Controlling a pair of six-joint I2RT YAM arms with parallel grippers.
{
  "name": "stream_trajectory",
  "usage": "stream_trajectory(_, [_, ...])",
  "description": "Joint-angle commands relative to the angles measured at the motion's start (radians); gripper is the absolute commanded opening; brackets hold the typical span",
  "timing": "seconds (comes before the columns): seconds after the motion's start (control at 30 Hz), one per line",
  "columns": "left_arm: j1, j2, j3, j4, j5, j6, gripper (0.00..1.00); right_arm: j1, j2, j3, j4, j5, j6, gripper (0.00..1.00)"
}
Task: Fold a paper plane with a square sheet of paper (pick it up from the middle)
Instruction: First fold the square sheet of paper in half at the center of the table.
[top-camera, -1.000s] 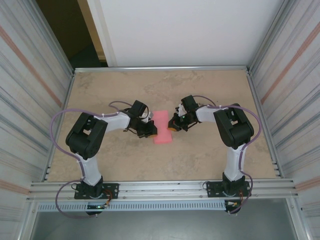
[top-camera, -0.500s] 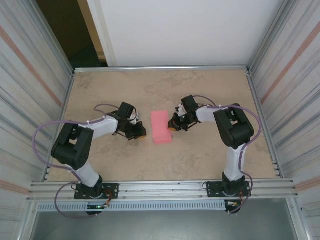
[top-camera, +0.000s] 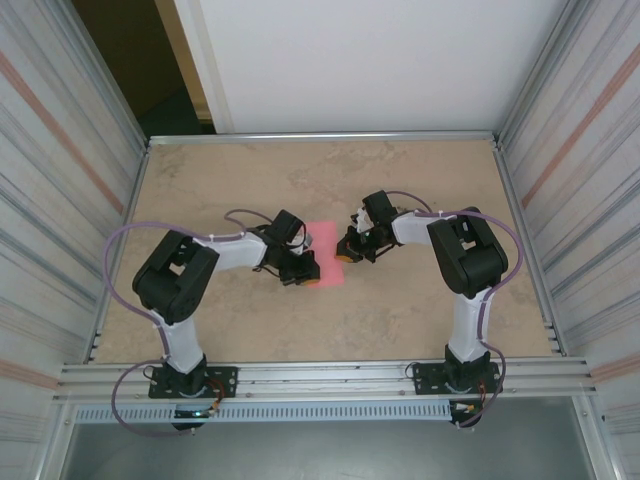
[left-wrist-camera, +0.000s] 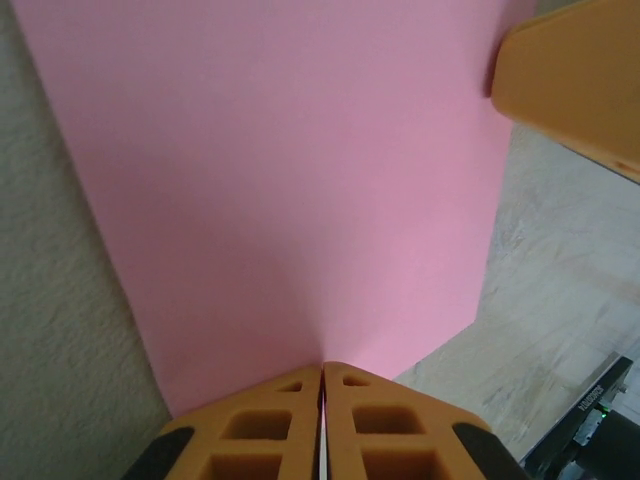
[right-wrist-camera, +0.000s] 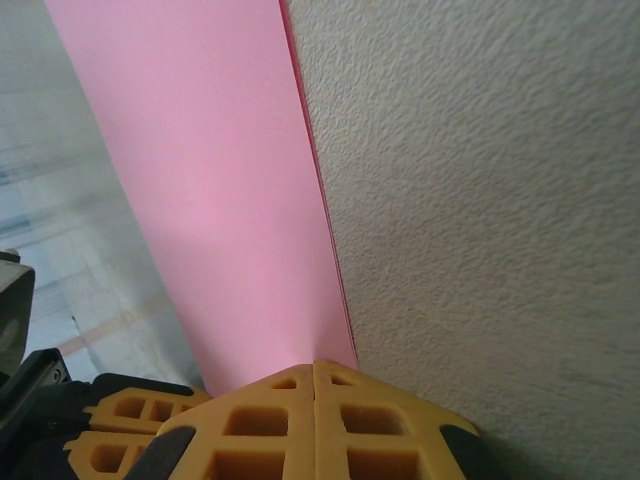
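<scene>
My left tool (left-wrist-camera: 322, 375), its orange jaws pinched fully together, bears tip-down on the near left part of the small pink-red square sheet of paper (top-camera: 325, 240). The sheet lies flat near the middle of the beige stone-patterned counter (top-camera: 400, 310), already doubled into a narrow rectangle. A little farther out, my right tool (right-wrist-camera: 314, 370), likewise closed with nothing between its jaws, rests its tip at the sheet's right long edge, where my right wrist camera shows two layers lying one over the other. I judge the closed jaws serve here as blunt pressers: one tip pins the sheet so it cannot slide, while the other bears on the doubled edge to set it flat. As far as I can see, neither tool grips the paper. The sheet is no dart yet, with nose folds and wings to come. Beyond it, bare counter runs to a white back wall (top-camera: 380, 60).
</scene>
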Motion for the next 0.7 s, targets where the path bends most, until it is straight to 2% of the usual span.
stream_trajectory(0.0, [0.001, -0.013, -0.033, -0.074, -0.009, 0.029, 0.1, -0.005, 0.194, -0.11, -0.208, 0.389, 0.018, 0.0])
stream_trajectory(0.13, [0.021, -0.061, -0.125, -0.091, -0.013, 0.034, 0.1, -0.008, 0.197, -0.107, -0.208, 0.388, 0.016, 0.0])
stream_trajectory(0.37, [0.107, -0.196, -0.275, -0.007, 0.057, -0.009, 0.12, -0.007, 0.2, -0.104, -0.203, 0.381, 0.018, 0.0])
stream_trajectory(0.53, [0.12, -0.257, -0.244, 0.104, 0.114, -0.043, 0.12, -0.004, 0.198, -0.101, -0.199, 0.375, 0.025, 0.0])
stream_trajectory(0.67, [0.111, -0.219, -0.185, 0.214, 0.13, -0.073, 0.11, -0.004, 0.198, -0.104, -0.199, 0.382, 0.031, 0.0])
